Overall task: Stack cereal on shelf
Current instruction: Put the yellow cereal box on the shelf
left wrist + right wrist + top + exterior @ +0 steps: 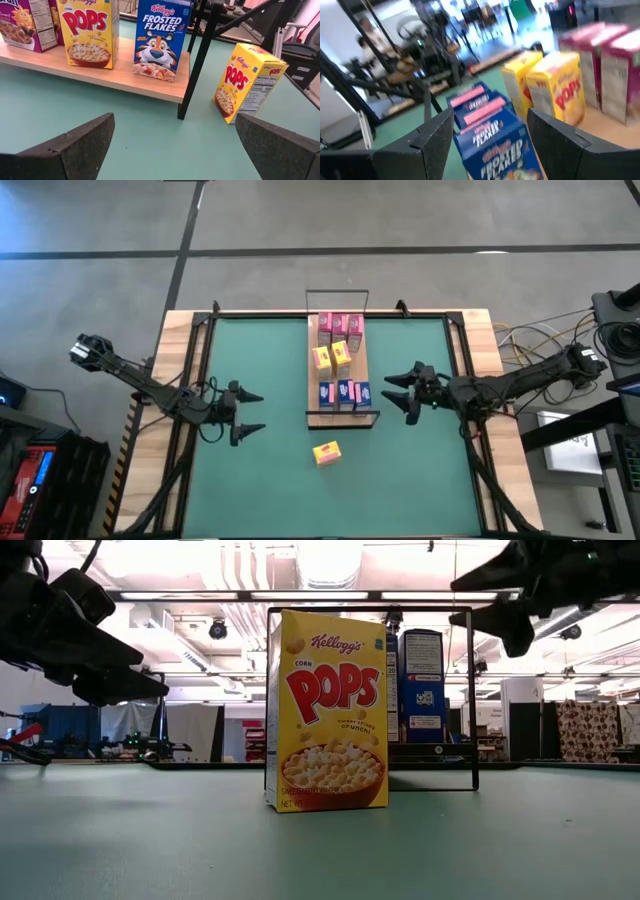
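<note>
Left end effector (250, 413) is hovering with fingers spread over the green table (250, 490); right end effector (397, 393) is gaping beside the light-wood shelf (341, 418). Rectangular cardboard cereal boxes (340, 360) are standing on it; one yellow box (326, 452) is sitting apart on the table.

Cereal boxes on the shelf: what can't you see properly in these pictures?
- High view: the names on the boxes on the shelf are too small to read.
- Low view: the yellow box on the table hides most boxes behind it.
- Right wrist view: pink boxes are blurred.
</note>
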Controlling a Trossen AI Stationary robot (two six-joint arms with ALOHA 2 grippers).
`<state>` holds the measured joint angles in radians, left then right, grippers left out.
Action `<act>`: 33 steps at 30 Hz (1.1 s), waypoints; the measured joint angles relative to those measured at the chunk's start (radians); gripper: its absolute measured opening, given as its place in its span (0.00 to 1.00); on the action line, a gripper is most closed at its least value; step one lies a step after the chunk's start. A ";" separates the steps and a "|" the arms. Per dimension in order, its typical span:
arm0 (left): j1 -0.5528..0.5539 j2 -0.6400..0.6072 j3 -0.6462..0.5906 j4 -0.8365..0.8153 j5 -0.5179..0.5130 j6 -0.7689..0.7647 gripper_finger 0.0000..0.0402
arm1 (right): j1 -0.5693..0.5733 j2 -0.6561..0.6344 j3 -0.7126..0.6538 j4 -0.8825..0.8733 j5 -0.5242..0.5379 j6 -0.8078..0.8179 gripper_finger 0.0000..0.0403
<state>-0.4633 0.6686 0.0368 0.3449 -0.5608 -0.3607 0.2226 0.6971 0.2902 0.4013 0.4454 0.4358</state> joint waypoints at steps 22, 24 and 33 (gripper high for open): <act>0.000 0.054 0.000 0.001 0.000 0.000 0.99 | 0.009 0.354 0.632 -1.091 -0.061 0.623 0.60; 0.000 0.058 0.000 0.000 0.000 0.000 0.99 | 0.009 0.363 0.668 -1.168 -0.029 0.699 0.60; 0.000 0.071 0.000 -0.001 0.000 0.000 0.99 | 0.014 0.416 0.761 -1.365 -0.005 0.936 0.60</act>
<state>-0.4629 0.7396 0.0372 0.3439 -0.5606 -0.3607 0.2367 1.1131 1.0511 -0.9641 0.4402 1.3714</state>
